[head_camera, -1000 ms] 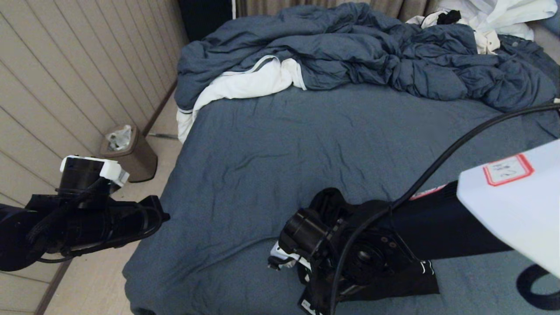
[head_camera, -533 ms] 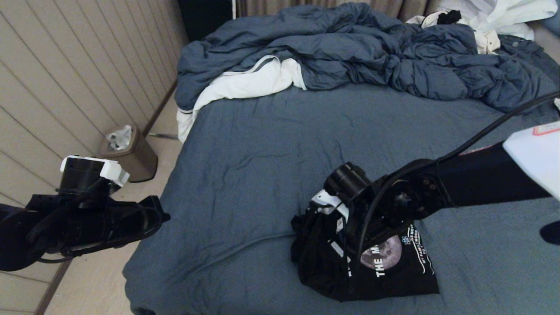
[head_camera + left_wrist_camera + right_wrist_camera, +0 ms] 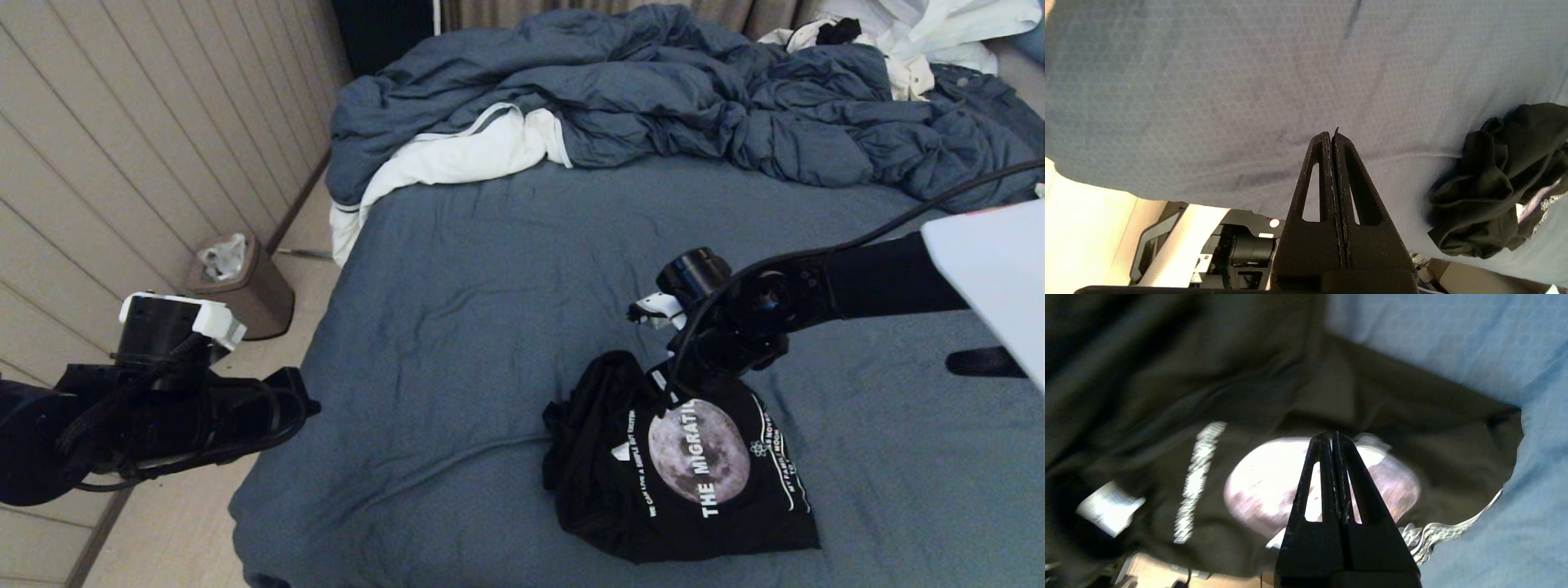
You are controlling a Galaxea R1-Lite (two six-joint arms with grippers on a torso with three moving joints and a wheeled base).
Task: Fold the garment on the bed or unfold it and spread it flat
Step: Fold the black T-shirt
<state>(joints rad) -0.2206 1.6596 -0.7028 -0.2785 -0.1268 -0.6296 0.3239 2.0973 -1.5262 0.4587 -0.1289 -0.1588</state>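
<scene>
The bed (image 3: 490, 269) carries a crumpled black garment (image 3: 686, 465), a rumpled duvet (image 3: 653, 98) and white clothes (image 3: 922, 33).

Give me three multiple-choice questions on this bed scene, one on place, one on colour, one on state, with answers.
1. Where does the folded black T-shirt lie?
A. on the slate-blue sheet
B. on the rumpled duvet
C. on the floor

2. What colour is its round moon print?
A. red
B. grey
C. yellow

3. How is the right end effector?
A. wide open
B. gripping the sheet
C. shut, empty

Answers: 1 A, it rests on the sheet near the bed's front edge; 2 B, the disc is grey; 3 C, its fingers meet with nothing between.
</scene>
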